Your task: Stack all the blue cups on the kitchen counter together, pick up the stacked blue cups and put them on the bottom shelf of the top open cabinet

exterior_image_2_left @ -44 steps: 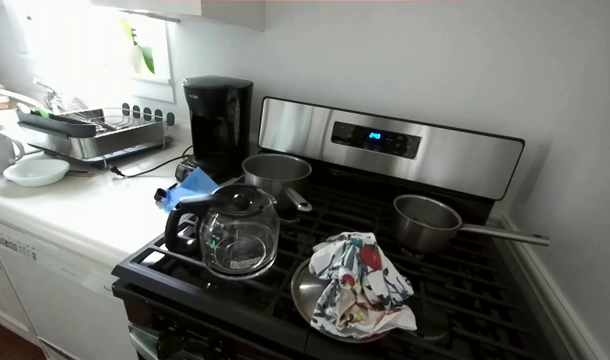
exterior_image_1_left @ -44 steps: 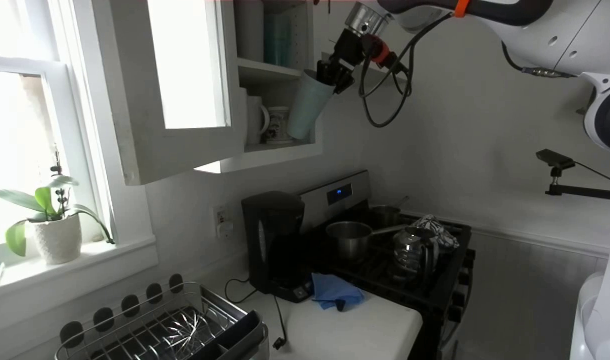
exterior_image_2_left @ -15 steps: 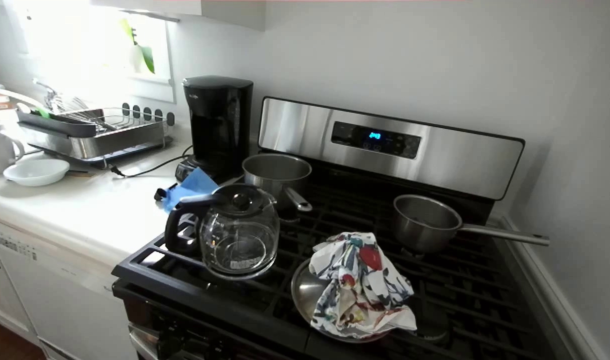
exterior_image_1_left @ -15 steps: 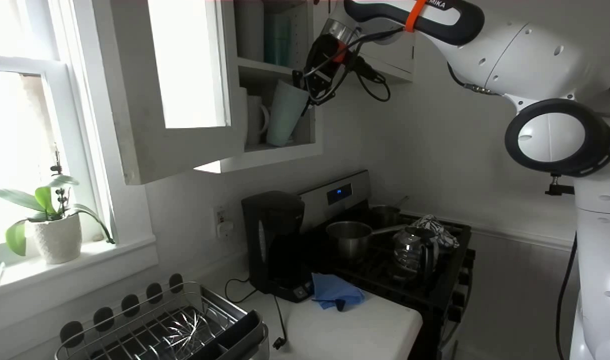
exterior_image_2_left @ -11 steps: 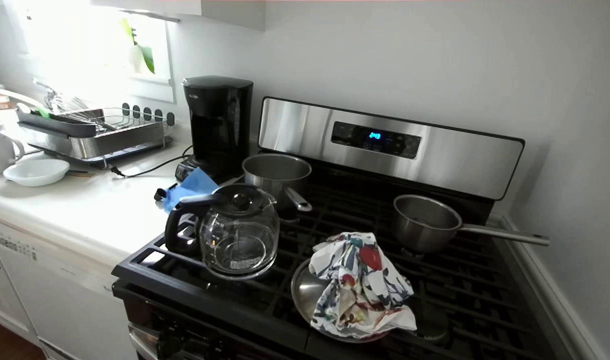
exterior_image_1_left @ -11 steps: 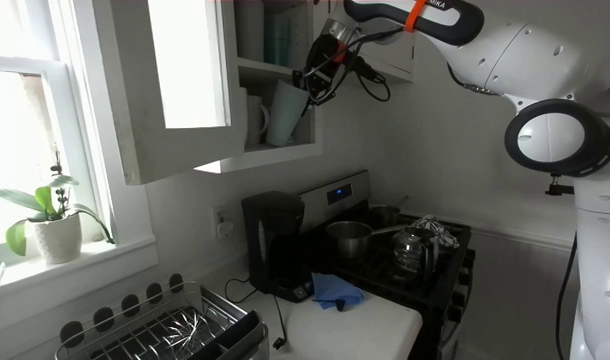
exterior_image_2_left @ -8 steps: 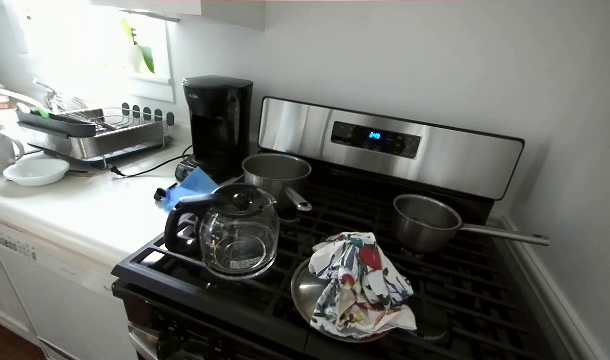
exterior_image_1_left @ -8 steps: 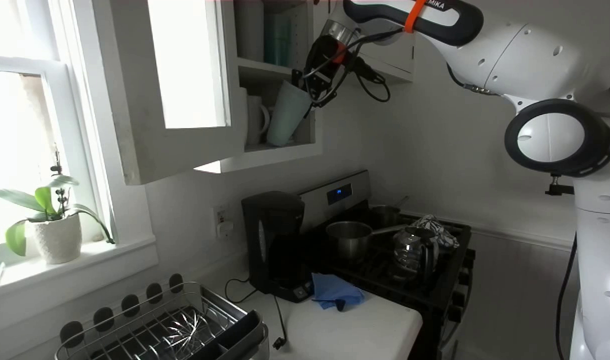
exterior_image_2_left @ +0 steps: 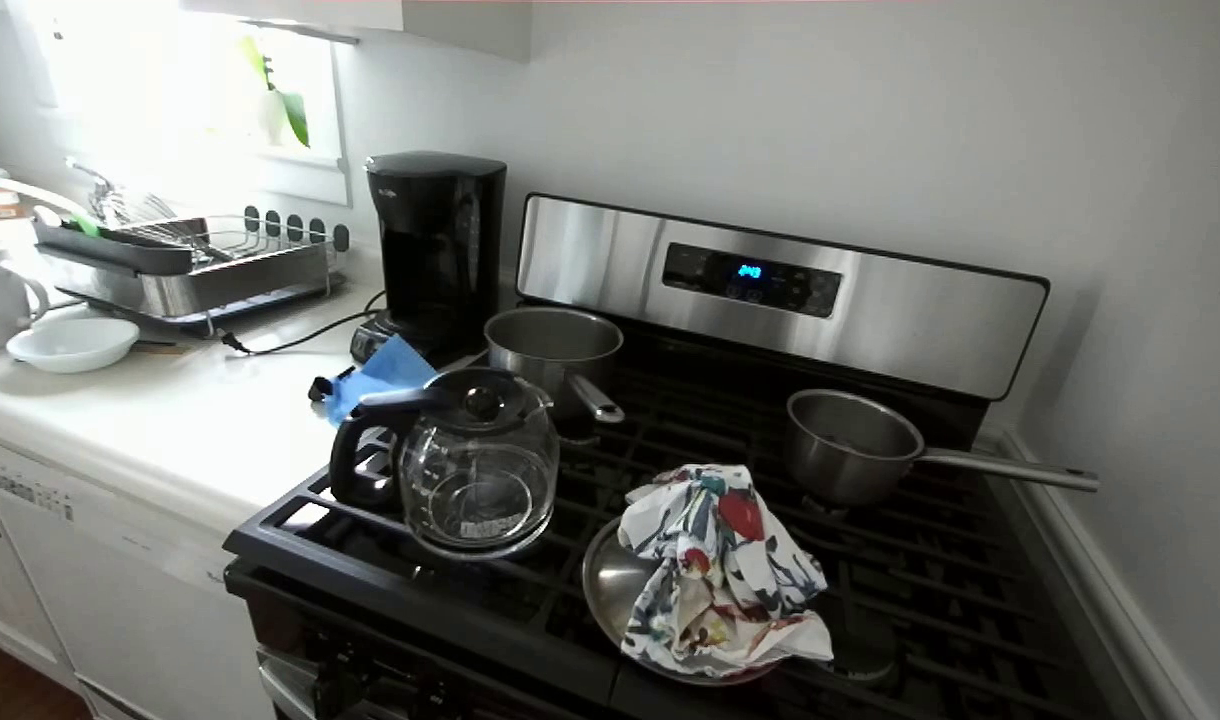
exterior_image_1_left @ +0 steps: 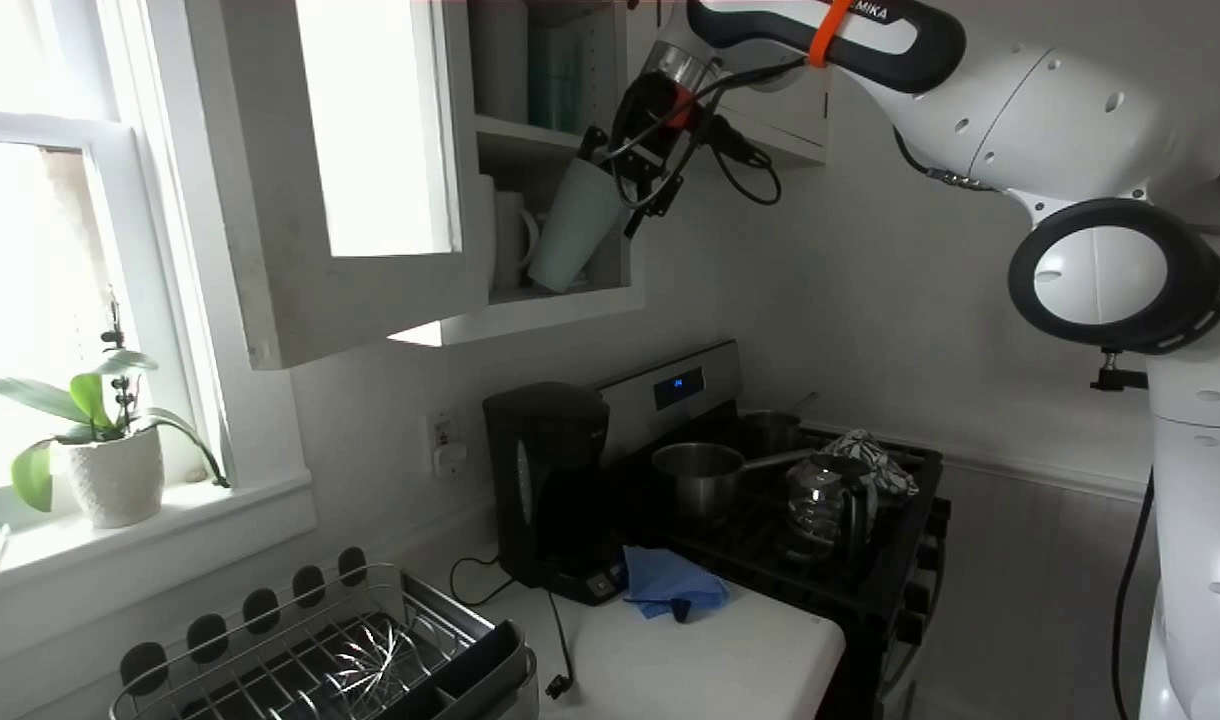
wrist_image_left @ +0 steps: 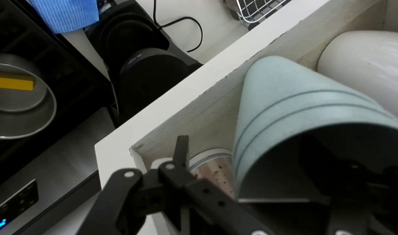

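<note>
Wrist view shows the gripper (wrist_image_left: 247,148) spread wide, without grip: one finger stands outside the cup (wrist_image_left: 283,88), apart from its wall; the other is inside the dark mouth, and I cannot tell if it touches. In an exterior view, the cup is tilted, its base down at the bottom shelf (exterior_image_1_left: 515,295) of the open cabinet (exterior_image_1_left: 560,318), just beside a mug (exterior_image_1_left: 508,238).
</note>
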Controlling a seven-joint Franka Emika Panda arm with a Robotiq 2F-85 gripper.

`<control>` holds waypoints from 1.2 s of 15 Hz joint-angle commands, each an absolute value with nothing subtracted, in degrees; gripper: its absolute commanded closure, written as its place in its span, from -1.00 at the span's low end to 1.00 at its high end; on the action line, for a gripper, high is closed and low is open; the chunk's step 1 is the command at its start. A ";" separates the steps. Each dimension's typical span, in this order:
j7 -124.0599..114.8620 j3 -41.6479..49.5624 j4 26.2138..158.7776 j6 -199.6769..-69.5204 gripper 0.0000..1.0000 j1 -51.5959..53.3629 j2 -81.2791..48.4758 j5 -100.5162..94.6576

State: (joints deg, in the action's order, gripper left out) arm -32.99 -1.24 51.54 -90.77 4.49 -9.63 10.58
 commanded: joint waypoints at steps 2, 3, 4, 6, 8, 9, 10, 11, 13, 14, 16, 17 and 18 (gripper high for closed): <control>-33.91 -0.62 50.53 -91.30 -0.58 4.35 -9.54 10.09; -34.02 -0.43 50.37 -91.57 -0.47 4.50 -9.53 9.61; -34.02 -0.27 50.24 -91.81 -0.30 4.58 -9.51 9.22; -34.10 0.00 49.87 -92.42 0.17 4.76 -9.44 8.07; -33.99 0.11 49.40 -92.74 0.26 4.80 -9.34 7.08; -34.02 0.14 49.13 -92.96 0.25 4.83 -9.35 6.65; -34.06 0.17 49.03 -93.20 0.33 4.84 -9.31 6.39; -34.06 0.17 48.84 -93.48 0.39 4.85 -9.35 6.07; -34.13 0.13 48.79 -94.21 0.83 4.90 -9.36 5.47; -34.15 0.09 48.77 -94.59 0.85 4.94 -9.41 5.22; -34.21 0.02 48.87 -95.40 1.00 5.04 -9.52 4.71; -34.26 -0.01 48.89 -95.98 1.00 5.11 -9.54 4.64; -34.34 -0.02 48.67 -96.99 1.00 5.29 -9.51 4.44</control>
State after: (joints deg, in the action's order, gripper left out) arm -33.20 -0.05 49.57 -95.84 4.69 -9.30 6.03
